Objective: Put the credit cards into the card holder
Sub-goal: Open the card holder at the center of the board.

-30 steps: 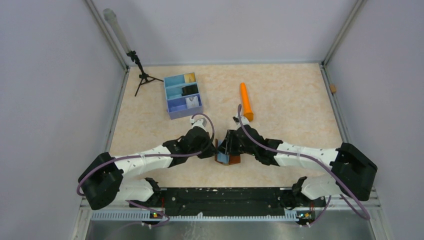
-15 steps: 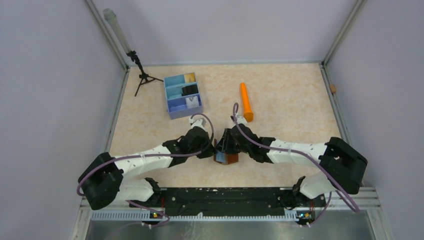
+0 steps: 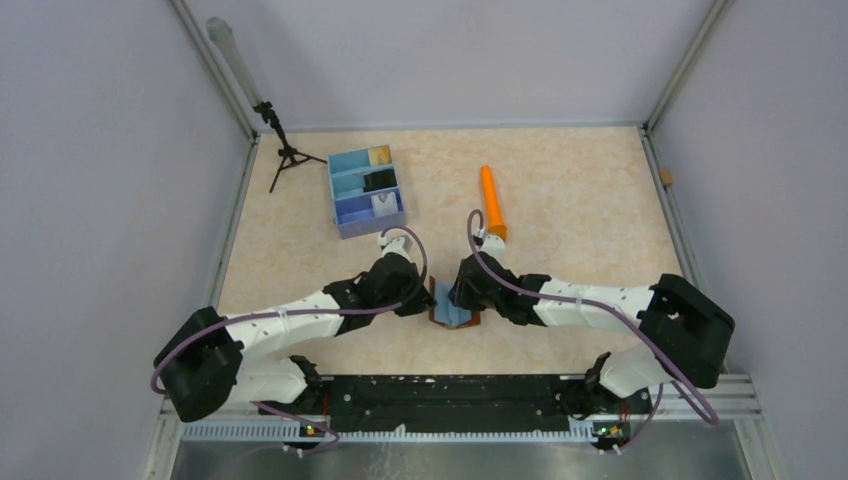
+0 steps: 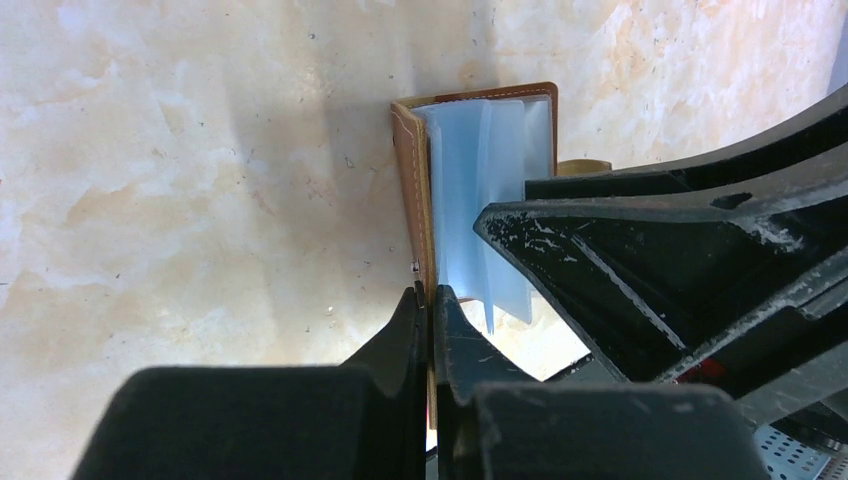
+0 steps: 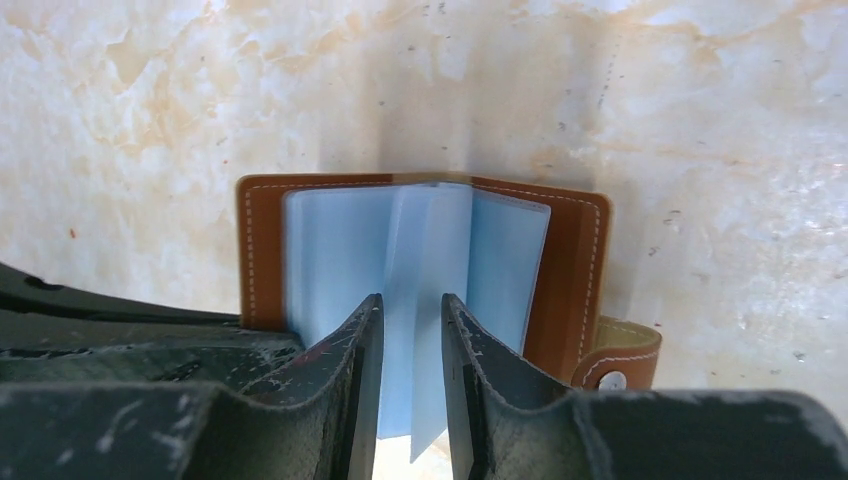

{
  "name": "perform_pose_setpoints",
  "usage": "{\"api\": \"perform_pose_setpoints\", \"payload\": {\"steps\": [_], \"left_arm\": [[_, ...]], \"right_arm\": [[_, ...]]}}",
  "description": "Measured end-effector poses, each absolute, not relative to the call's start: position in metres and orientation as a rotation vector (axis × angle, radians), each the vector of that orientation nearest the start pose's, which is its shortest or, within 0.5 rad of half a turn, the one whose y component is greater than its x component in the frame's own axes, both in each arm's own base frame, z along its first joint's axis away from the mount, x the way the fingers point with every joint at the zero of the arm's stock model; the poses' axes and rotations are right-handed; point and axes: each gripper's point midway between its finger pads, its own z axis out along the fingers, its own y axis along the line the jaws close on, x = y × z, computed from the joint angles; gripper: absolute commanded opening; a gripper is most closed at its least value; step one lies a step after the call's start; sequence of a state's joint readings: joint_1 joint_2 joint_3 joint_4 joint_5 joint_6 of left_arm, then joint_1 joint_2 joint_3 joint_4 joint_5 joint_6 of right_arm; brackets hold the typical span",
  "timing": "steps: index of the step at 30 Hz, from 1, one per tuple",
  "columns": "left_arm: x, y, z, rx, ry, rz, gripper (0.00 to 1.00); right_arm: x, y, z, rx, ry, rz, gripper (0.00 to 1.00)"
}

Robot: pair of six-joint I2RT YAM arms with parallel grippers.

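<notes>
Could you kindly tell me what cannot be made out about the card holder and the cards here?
- Right wrist view: whether any card sits in the card holder; its pale sleeves are cloudy, and the right gripper covers their lower ends.
- Left wrist view: the cover's near end, hidden behind the left gripper.
- Top view: how many credit cards lie in the blue tray; too small.
</notes>
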State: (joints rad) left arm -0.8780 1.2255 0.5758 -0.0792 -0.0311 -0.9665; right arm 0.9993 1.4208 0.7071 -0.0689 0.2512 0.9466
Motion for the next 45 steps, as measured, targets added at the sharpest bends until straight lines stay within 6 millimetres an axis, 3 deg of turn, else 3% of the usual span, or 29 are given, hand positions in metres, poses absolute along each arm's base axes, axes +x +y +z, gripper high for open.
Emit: {"api": "perform_pose_setpoints", "payload": {"steps": [6, 13, 18, 21, 29, 33, 36, 45], "left_arm": [[0.191, -0.274, 0.078, -0.129, 2.465, -0.860, 0.00], [0.191, -0.274, 0.079, -0.129, 2.462, -0.862, 0.00], [0.191, -0.274, 0.079, -0.128, 2.463, -0.861, 0.00], [0.191, -0.273, 0.079, -0.129, 2.464, -0.856, 0.00], [0.192, -0.272, 0.080, -0.132, 2.469, -0.844, 0.00], [0.192, -0.273, 0.080, -0.132, 2.470, -0.843, 0.00], [0.192, -0.272, 0.080, -0.133, 2.470, -0.841, 0.00], [0.193, -0.271, 0.078, -0.130, 2.472, -0.827, 0.00]], "right_arm": [[0.212, 0.287, 0.056, 0.083, 2.418, 0.559, 0.27], [0.209, 0.253, 0.029, 0.091, 2.450, 0.351, 0.27], [0.208, 0.242, 0.028, 0.066, 2.451, 0.288, 0.31], [0.207, 0.240, 0.040, 0.046, 2.437, 0.304, 0.35], [0.208, 0.251, 0.098, 0.010, 2.343, 0.469, 0.35], [0.206, 0.266, 0.114, -0.032, 2.317, 0.574, 0.33], [0.204, 0.279, 0.110, -0.068, 2.330, 0.629, 0.31], [0.198, 0.303, 0.056, -0.146, 2.458, 0.626, 0.27]]}}
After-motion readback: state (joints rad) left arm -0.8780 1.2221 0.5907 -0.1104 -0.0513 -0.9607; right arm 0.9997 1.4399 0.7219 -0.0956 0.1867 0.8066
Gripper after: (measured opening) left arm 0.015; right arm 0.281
